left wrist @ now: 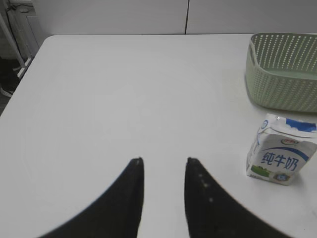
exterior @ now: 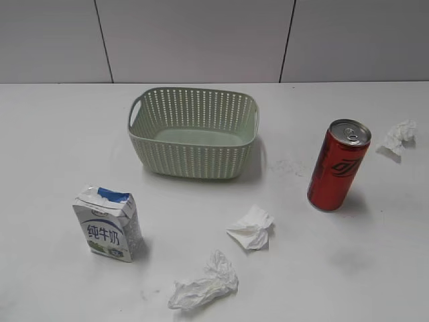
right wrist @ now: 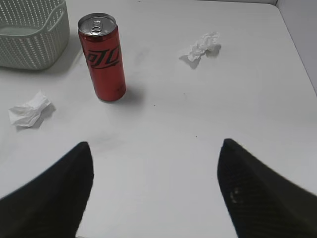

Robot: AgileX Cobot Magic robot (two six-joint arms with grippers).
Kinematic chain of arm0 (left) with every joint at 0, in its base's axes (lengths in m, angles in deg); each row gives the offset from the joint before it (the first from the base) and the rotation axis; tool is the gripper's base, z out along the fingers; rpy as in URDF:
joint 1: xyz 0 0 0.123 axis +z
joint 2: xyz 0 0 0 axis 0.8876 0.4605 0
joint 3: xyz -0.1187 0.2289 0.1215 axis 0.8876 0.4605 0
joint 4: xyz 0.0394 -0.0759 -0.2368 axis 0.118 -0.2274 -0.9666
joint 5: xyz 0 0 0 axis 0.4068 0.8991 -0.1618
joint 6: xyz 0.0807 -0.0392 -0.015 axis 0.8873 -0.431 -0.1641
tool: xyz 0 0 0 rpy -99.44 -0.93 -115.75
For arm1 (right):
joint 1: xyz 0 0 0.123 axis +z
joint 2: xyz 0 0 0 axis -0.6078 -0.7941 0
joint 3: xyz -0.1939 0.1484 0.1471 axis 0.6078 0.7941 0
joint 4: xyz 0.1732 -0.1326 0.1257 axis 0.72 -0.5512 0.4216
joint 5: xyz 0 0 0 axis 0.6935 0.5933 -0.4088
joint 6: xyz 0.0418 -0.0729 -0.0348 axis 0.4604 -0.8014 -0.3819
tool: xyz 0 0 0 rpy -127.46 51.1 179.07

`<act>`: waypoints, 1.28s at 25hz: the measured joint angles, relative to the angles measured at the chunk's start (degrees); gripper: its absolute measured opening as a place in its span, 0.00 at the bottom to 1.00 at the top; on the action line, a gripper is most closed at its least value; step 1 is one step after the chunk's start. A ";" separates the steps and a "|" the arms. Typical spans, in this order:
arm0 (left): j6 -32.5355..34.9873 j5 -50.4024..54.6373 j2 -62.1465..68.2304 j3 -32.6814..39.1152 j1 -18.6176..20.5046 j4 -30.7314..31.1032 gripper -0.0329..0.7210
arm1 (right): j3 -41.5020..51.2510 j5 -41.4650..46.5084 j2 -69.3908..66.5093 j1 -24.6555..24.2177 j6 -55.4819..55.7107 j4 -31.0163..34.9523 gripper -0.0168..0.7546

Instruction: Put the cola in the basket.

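The cola is a tall red can with black lettering and a silver top. It stands upright on the white table, to the right of the basket, a pale green perforated basket that is empty. The can also shows in the right wrist view, ahead and left of my right gripper, which is open wide and empty. The basket's corner shows there too. My left gripper is open and empty over bare table; the basket lies far right of it. Neither gripper appears in the exterior view.
A white-and-blue milk carton stands front left, also in the left wrist view. Crumpled tissues lie in front of the basket, near the front edge and at the far right. The table's left edge is well away from my left gripper.
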 joint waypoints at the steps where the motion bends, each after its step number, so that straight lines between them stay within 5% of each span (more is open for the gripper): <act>1: 0.00 0.00 0.00 0.00 0.00 0.00 0.35 | 0.00 0.00 0.00 0.00 0.00 0.05 0.79; 15: 0.00 0.00 0.00 0.00 0.00 0.00 0.35 | -0.30 -0.47 -4.46 0.00 0.00 0.05 0.79; 32: 0.00 0.00 0.00 0.00 0.00 0.00 0.35 | -20.06 -9.29 -52.95 0.00 0.00 2.32 0.79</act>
